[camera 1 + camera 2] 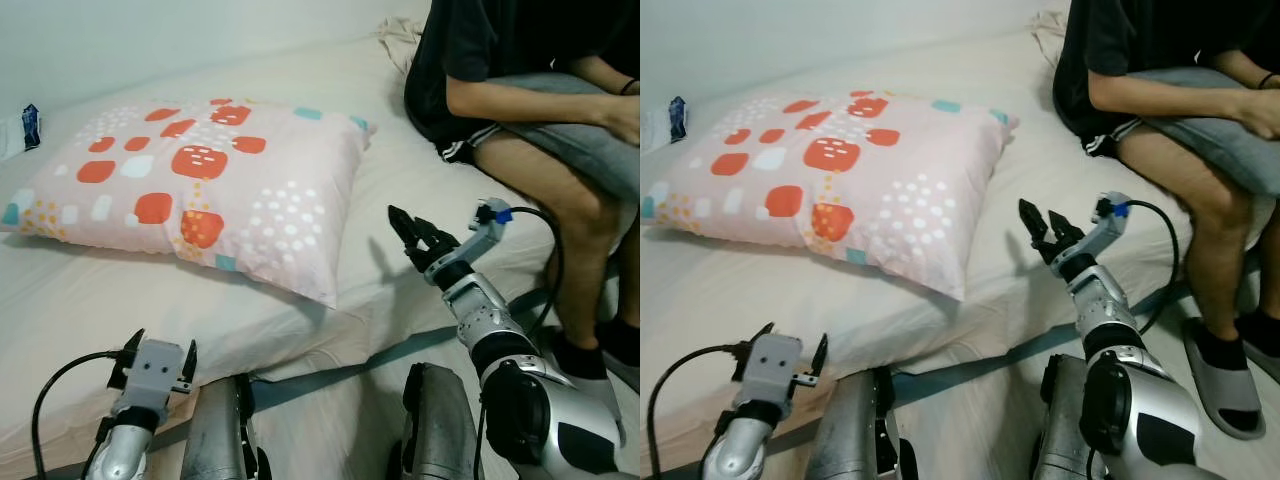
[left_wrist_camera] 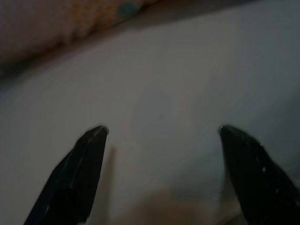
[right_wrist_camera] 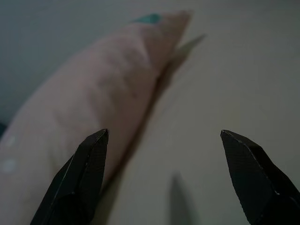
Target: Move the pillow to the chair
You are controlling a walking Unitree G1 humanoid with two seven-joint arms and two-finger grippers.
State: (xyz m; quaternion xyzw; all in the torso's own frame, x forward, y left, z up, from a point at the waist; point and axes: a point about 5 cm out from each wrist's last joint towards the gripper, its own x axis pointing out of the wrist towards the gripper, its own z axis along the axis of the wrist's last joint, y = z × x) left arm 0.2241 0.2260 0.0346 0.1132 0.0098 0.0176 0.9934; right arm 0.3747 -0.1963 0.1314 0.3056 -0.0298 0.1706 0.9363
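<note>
The bed (image 1: 420,190) is carrying the pillow (image 1: 200,180), which is lying flat, long axis crosswise. The right gripper (image 1: 412,232), fingers spread, is hovering just beside the pillow's right edge, nearer than the left gripper (image 1: 160,362), likewise spread, below the pillow's front.

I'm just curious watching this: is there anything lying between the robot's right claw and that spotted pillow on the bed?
Nothing: only bare bedsheet separates the open right gripper from the pillow, as the left eye view shows.
</note>
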